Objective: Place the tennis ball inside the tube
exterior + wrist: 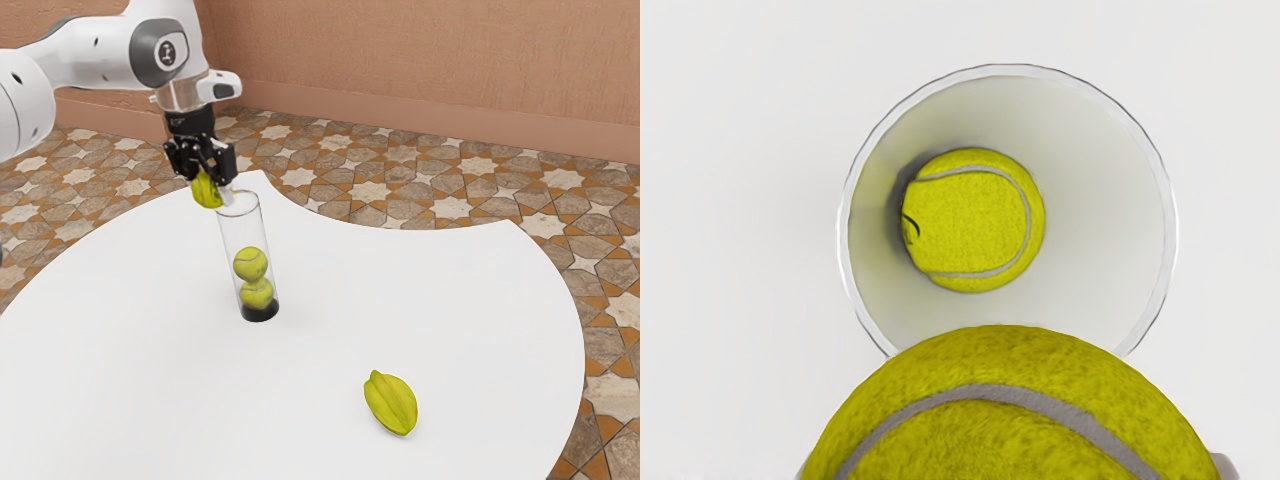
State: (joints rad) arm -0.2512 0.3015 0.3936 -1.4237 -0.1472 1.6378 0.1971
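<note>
Exterior view: ball near tube

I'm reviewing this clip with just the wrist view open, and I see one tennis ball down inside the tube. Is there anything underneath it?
Observer: Yes. In the exterior view, a lower ball sits beneath the upper ball, inside the tube.
Operator: Good to know. Besides the tube, is anything else lying on the table?
Observer: A yellow-green ribbed fruit, apparently a starfruit, lies toward the exterior view's lower right from the tube.
</note>
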